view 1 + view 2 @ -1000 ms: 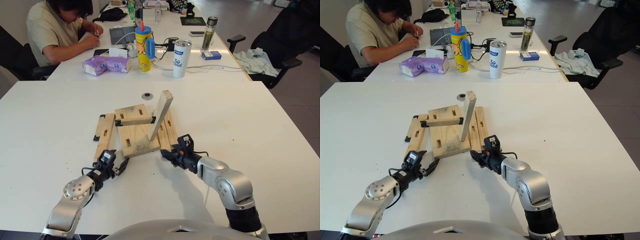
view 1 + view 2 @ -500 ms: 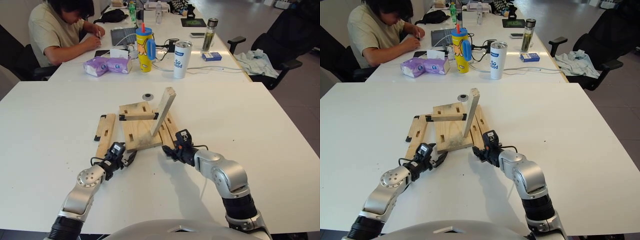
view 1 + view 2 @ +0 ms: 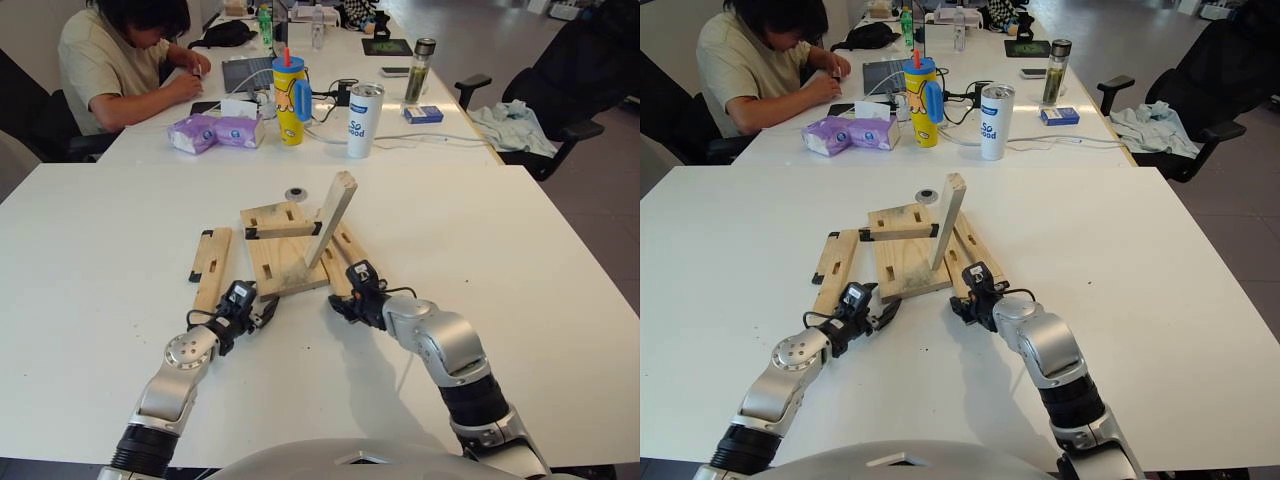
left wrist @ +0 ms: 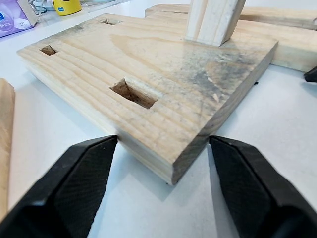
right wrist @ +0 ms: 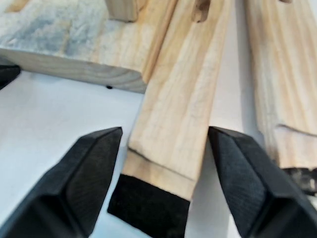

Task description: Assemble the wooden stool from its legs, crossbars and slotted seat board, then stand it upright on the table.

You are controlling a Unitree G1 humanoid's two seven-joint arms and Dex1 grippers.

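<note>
The slotted seat board (image 3: pixel 278 258) lies flat on the white table (image 3: pixel 520 250). One leg (image 3: pixel 332 214) stands tilted in a slot of it, and a crossbar (image 3: pixel 283 230) rests across its far part. Another leg (image 3: pixel 210 268) lies to the left, and two more (image 3: pixel 345 258) lie along the board's right side. My left gripper (image 3: pixel 258 312) is open, its fingers (image 4: pixel 84 183) either side of the board's near corner (image 4: pixel 183 158). My right gripper (image 3: pixel 338 303) is open around the black-capped near end of a leg (image 5: pixel 171 139).
A small round metal disc (image 3: pixel 295 194) lies just beyond the board. On the table behind stand a yellow cup (image 3: pixel 288 97), a white tumbler (image 3: pixel 364 118), tissue packs (image 3: pixel 215 130) and cables. Bare table stretches to both sides.
Both arms have stretched forward. The left gripper has closed in on the board's near corner, the right on the leg's capped end. The view itself has shifted a little.
</note>
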